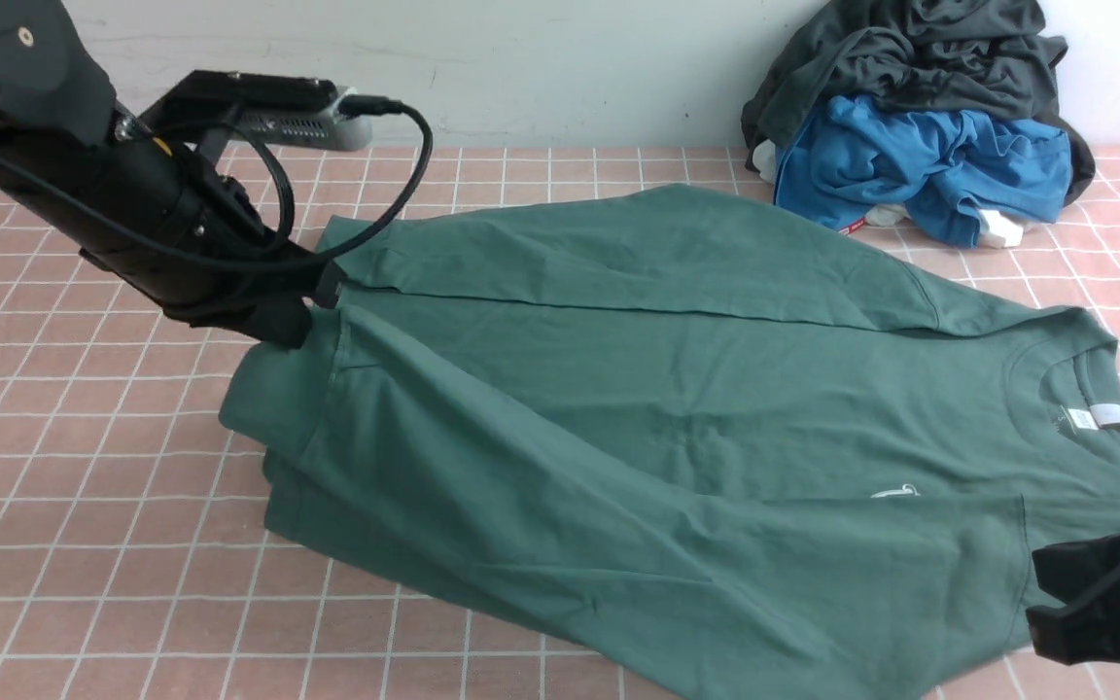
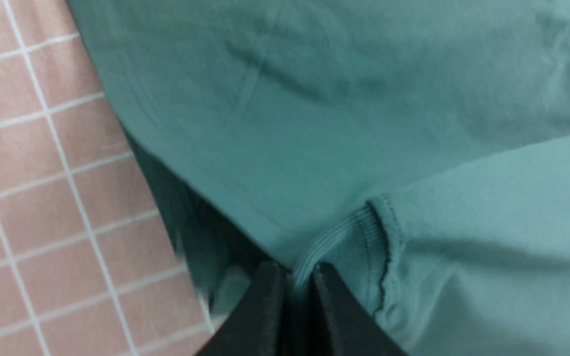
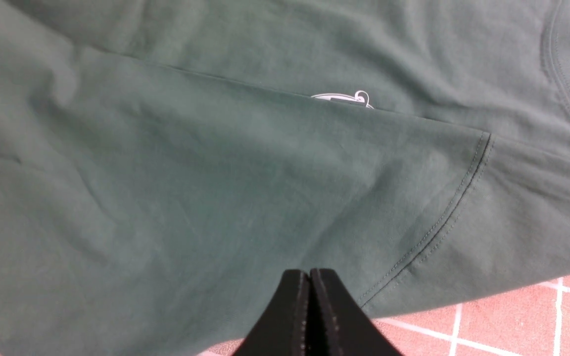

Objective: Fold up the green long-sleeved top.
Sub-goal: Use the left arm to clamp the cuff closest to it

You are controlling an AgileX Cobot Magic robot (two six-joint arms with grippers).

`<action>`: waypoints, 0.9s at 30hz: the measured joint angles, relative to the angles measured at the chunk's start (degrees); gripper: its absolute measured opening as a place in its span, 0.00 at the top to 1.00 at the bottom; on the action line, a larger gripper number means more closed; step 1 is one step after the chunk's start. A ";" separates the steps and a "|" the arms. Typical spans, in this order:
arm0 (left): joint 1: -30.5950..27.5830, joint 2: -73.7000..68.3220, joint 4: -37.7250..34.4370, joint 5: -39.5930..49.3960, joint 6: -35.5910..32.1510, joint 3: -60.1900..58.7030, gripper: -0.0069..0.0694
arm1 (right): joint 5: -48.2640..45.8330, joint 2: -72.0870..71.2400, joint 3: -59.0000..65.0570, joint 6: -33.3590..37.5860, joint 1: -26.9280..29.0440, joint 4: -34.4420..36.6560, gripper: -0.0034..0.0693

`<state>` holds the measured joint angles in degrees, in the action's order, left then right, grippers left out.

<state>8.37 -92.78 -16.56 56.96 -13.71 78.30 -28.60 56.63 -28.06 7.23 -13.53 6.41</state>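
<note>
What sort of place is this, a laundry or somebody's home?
Most likely a robot test bench, not a home: a pink-checked tabletop against a bare wall, a green top spread out with the left gripper pinching its edge, and a heap of clothes at the back.

Your green long-sleeved top (image 1: 677, 408) lies across the middle of the worktop (image 1: 84, 486), collar toward the right edge, both sleeves folded over the body, hem rumpled at left.
</note>
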 joint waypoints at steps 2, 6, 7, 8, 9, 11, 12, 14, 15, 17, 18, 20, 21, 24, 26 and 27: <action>0.00 0.06 1.57 3.84 0.84 -0.21 0.87 | 0.07 0.00 0.00 0.00 0.00 0.00 0.97; -0.04 -1.86 4.85 8.32 1.45 -2.97 0.87 | 0.12 0.00 0.00 0.00 0.00 0.05 0.97; -0.04 -2.03 4.85 8.48 1.66 -3.13 0.87 | 0.12 0.00 0.00 0.00 0.00 0.05 0.97; -0.04 -3.37 5.49 9.90 2.29 -4.34 0.87 | 0.12 0.00 0.00 0.00 0.00 0.06 0.97; -0.04 -3.53 5.56 10.13 2.39 -4.47 0.87 | 0.12 0.00 0.00 0.00 0.00 0.06 0.97; -0.04 -5.01 5.80 11.88 2.86 -5.46 0.87 | 0.12 0.00 0.00 0.00 0.00 0.17 0.97; -0.04 -5.20 5.85 11.94 2.92 -5.60 0.87 | 0.12 0.00 0.00 0.00 0.00 0.17 0.97; -0.04 -5.19 6.11 11.97 3.08 -5.60 0.87 | 0.12 0.00 0.00 0.00 0.00 0.24 0.97; -0.04 -5.09 6.47 11.97 3.08 -5.60 0.87 | 0.12 0.00 0.00 0.00 0.00 0.24 0.97; -0.04 -4.91 7.44 11.97 3.08 -5.60 0.86 | 0.12 0.00 0.00 0.00 0.00 0.35 0.97; -0.04 -4.85 7.85 11.97 3.13 -5.60 0.86 | 0.12 0.00 0.00 0.00 0.00 0.61 0.97; -0.04 -4.85 8.13 11.97 3.13 -5.60 0.84 | 0.12 0.00 0.00 0.00 0.00 0.89 0.97; -0.04 -4.85 8.19 11.97 3.13 -5.60 0.81 | 0.12 0.00 0.00 0.00 0.00 0.95 0.97; -0.04 -4.85 8.19 12.01 3.13 -5.60 0.73 | 0.12 0.00 0.00 0.00 0.00 0.95 0.97; -0.04 -4.85 8.13 12.08 3.13 -5.60 0.67 | 0.12 0.00 0.00 0.00 0.00 0.95 0.97; -0.04 -4.85 8.12 12.08 3.13 -5.60 0.66 | 0.12 0.00 0.00 0.00 0.00 0.95 0.97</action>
<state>8.33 -97.63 -8.43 69.04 -10.58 72.69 -28.48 56.63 -28.06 7.23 -13.53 7.36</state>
